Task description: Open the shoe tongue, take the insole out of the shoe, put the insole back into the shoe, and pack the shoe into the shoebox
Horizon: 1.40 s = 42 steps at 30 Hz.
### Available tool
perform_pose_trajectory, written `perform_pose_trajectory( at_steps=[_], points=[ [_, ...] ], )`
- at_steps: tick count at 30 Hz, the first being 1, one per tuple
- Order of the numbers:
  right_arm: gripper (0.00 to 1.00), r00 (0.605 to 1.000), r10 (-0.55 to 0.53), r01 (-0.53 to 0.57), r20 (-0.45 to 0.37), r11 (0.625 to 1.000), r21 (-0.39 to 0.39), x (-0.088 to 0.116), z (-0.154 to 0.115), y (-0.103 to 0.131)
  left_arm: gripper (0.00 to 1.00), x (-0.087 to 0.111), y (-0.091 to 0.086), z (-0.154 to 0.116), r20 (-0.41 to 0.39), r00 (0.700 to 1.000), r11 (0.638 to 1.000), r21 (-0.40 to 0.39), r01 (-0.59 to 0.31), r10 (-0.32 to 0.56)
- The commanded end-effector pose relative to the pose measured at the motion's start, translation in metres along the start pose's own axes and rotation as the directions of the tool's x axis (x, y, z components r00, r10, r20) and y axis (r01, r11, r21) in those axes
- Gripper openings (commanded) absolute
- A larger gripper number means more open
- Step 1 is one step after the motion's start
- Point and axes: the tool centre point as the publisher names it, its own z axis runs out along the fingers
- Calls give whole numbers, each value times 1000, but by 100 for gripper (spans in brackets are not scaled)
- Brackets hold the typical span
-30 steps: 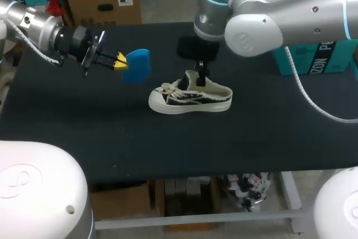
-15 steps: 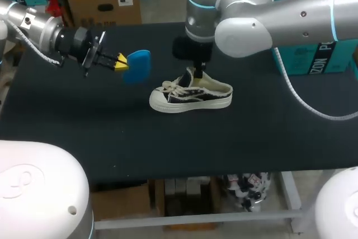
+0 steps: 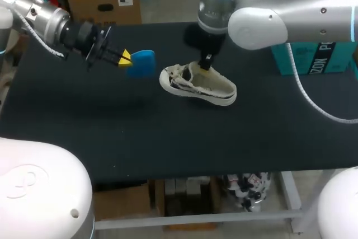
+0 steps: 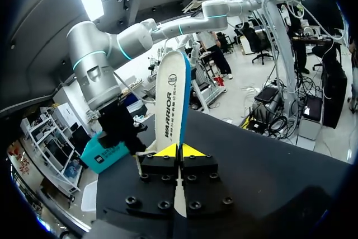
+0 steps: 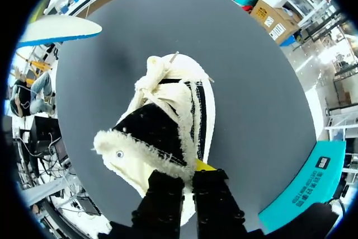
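A white and black canvas shoe (image 3: pixel 198 84) is tilted over the middle of the table, toe toward my left arm and raised. My right gripper (image 3: pixel 206 65) comes down onto its opening and is shut on the shoe's collar. In the right wrist view the shoe (image 5: pixel 168 121) hangs ahead of the right gripper (image 5: pixel 187 172), its rim pinched between the fingers, tongue and laces bunched at the front. My left gripper (image 3: pixel 124 58) holds a blue and white insole (image 3: pixel 142 62) in the air just left of the toe. The left gripper (image 4: pixel 180 150) is shut on the insole's (image 4: pixel 170 102) end.
A teal box (image 3: pixel 313 54) stands at the table's right side behind my right arm, also seen as the teal box (image 5: pixel 296 194) beside the right gripper. The black tabletop (image 3: pixel 168 138) is bare toward the front edge.
My right gripper closed on the shoe's collar and lifted it, swinging the toe up and away. My left arm carried the insole slightly farther back and right.
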Motion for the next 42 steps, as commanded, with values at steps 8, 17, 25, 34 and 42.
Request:
perform_pose_trajectory(
  at_steps=[8,17,25,34,42],
  points=[
    [0,958,283,-283,-56,959,3,13,-11,-8,0,-12,6,2,-100,985,988,76,-132,140],
    [0,885,450,-462,-121,880,-112,27,-16,-30,0,-24,-2,17,-167,964,976,101,-192,207],
    [0,821,539,-568,-187,803,-181,42,-22,-39,0,-33,-6,28,-196,952,969,126,-213,235],
    [0,768,595,-639,-238,737,-221,59,-17,-35,0,-34,-7,33,-201,945,962,149,-230,258],
    [0,744,623,-668,-242,686,-288,62,-14,-20,0,-27,-3,29,-191,943,956,164,-244,274]
  ],
)
